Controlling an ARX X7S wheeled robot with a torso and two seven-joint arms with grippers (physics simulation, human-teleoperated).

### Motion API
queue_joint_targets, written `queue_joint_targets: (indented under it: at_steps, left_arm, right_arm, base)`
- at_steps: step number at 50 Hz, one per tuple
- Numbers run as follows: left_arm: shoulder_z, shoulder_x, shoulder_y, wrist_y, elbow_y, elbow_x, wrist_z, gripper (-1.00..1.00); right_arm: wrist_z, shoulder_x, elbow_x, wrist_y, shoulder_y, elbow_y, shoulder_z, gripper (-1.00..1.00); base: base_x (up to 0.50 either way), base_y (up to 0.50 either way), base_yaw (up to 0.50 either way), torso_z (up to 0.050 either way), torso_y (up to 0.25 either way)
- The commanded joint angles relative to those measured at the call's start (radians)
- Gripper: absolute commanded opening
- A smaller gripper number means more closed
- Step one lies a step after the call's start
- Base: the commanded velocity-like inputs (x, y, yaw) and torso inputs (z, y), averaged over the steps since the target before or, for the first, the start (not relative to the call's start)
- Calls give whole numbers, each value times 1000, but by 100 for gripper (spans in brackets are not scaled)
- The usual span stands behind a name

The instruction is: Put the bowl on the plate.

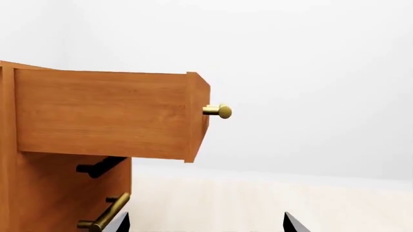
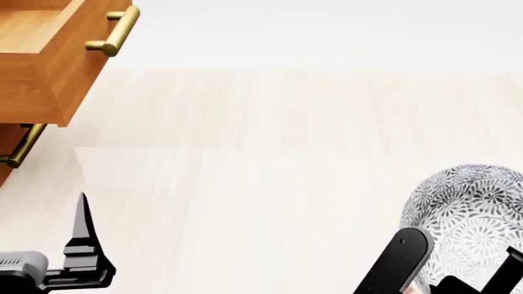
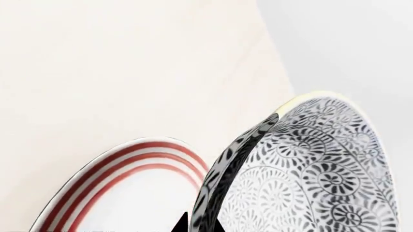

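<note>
Two grippers in my view — the right gripper (image 2: 454,272) clamps the bowl (image 2: 470,220) by its rim at near right, plate (image 3: 129,193) just beside; left gripper (image 2: 82,245) spread, empty. Open drawer (image 2: 37,37) far left.

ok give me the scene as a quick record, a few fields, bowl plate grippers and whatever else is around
bowl: grey floral, tilted, rim pinched by the right gripper
plate: red-ringed, only in the right wrist view, beside the bowl; whether they touch is unclear
left gripper: open, holding nothing
drawer: wooden, pulled open, brass handle
task: bowl not yet on the plate
</note>
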Motion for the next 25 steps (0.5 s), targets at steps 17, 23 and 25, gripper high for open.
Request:
queue_joint_targets:
  at_steps: [17, 23, 25]
  left_arm:
    - [-3, 14, 14, 56, -57, -6, 42, 100]
    - [-3, 14, 11, 56, -60, -11, 43, 100]
    - [-3, 14, 10, 57, -62, -11, 43, 100]
  right_arm:
    - [121, 95, 29, -70, -64, -57, 28, -100]
    - [135, 121, 40, -86, -68, -63, 36, -100]
    - [131, 131, 33, -103, -76, -64, 37, -100]
  base:
    - [0, 0, 0, 0, 1]
    - [0, 0, 0, 0, 0]
    - [0, 0, 0, 0, 0]
